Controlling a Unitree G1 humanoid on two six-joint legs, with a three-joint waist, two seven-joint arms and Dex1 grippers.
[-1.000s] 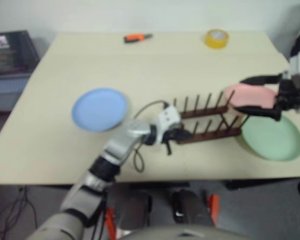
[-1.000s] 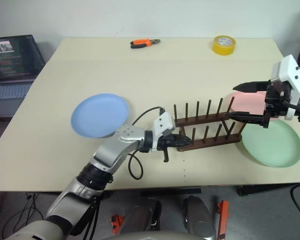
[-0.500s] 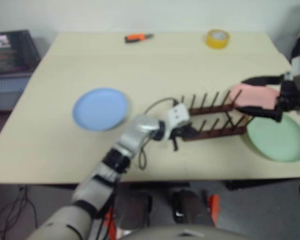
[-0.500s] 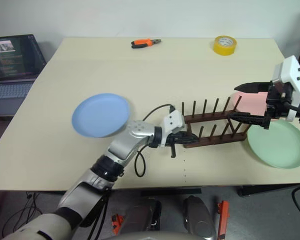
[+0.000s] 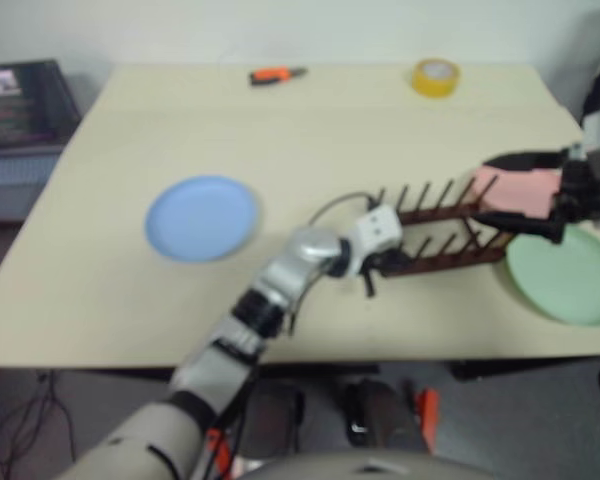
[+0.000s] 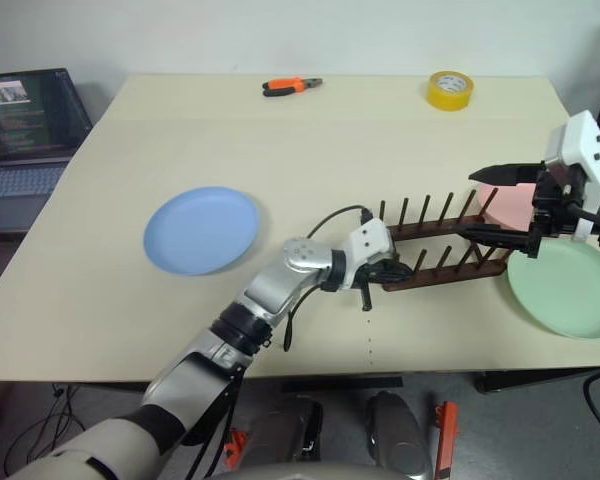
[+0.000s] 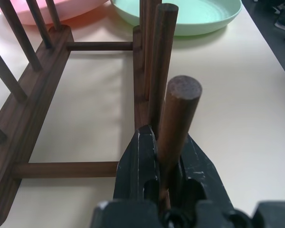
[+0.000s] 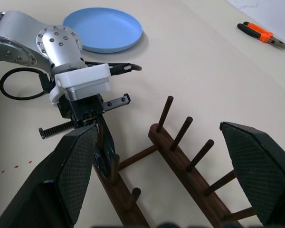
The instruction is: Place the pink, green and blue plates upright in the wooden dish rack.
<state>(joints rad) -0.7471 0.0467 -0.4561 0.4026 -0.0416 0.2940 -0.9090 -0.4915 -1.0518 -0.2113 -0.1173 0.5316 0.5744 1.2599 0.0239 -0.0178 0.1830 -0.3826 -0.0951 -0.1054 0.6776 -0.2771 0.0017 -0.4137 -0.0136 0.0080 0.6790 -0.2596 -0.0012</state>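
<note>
The wooden dish rack (image 6: 442,247) lies on the table with no plate in it. My left gripper (image 6: 385,273) is shut on the end peg (image 7: 177,118) of its near rail. The pink plate (image 6: 512,207) lies flat at the rack's right end, and the green plate (image 6: 565,292) lies flat in front of it, by the table's right edge. The blue plate (image 6: 202,229) lies flat far to the left. My right gripper (image 6: 492,205) hovers open above the rack's right end and the pink plate, with nothing between its fingers (image 8: 76,171).
Orange pliers (image 6: 290,87) and a yellow tape roll (image 6: 447,90) lie near the table's far edge. An open laptop (image 6: 30,120) stands off the table's left side. A black cable loops from my left wrist.
My left gripper, shut on the peg, has dragged the rack to the right. The pink and green plates have shifted right with it. The right gripper and blue plate have not moved.
</note>
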